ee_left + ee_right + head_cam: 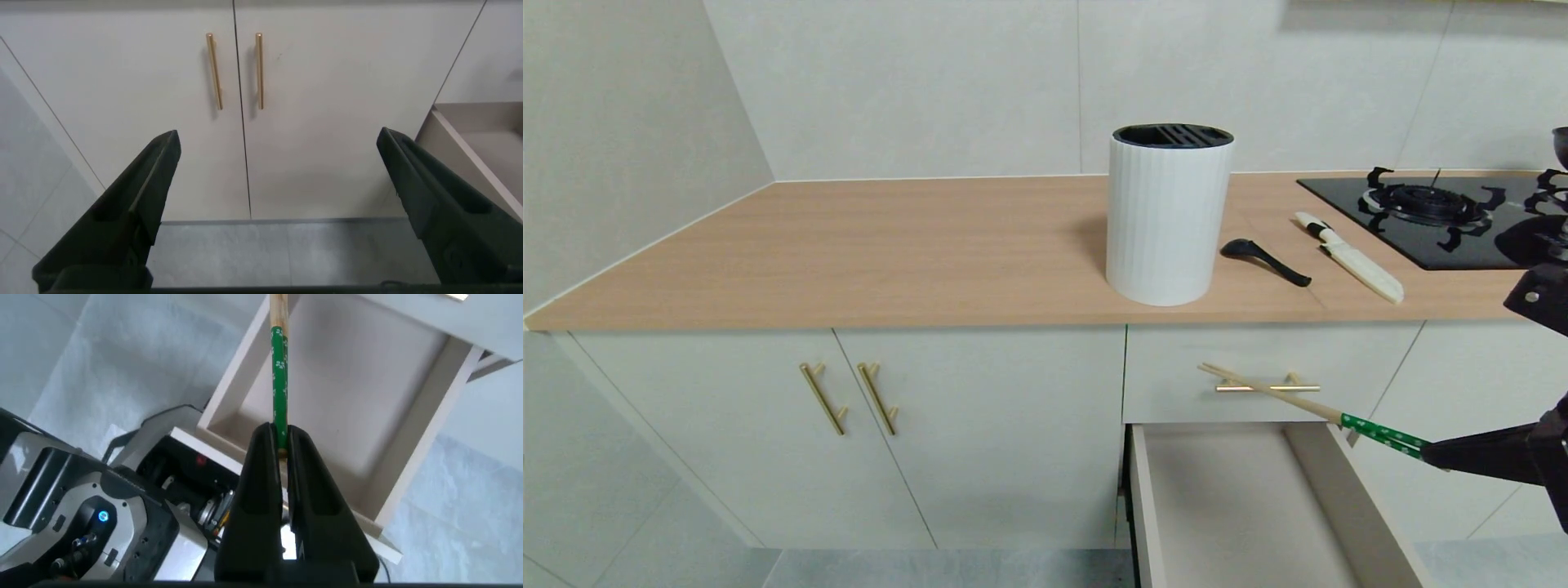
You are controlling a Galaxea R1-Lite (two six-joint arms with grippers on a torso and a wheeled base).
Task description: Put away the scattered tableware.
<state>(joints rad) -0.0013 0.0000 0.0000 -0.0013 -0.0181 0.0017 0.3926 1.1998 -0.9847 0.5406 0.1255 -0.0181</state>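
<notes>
The chopsticks [1307,405], pale wood with a green patterned upper end, sit at the lower right of the head view. They slant from the right gripper [1429,449] up and leftward across the front of the closed drawer above. They look like a pair pressed together, though the right wrist view shows them as one thin line [279,367].

The right gripper [279,434] is clenched on the green end, fingers tight against it. Its free tips point away from the gripper, crossing the brass handle [1267,388].

Below them the open drawer [1139,490] is pulled out at the bottom centre-right, showing its pale floor [368,392].

On the wooden countertop [890,245] stands a white ribbed holder [1168,220] with a black slotted top. Just right of it lies a black spoon [1262,257], then a white knife [1352,257], and a black gas hob [1429,212] at the right edge. Grey tiled walls rise behind.

The left gripper [276,143] hangs with fingers spread wide before two cabinet doors with brass handles [214,71].
</notes>
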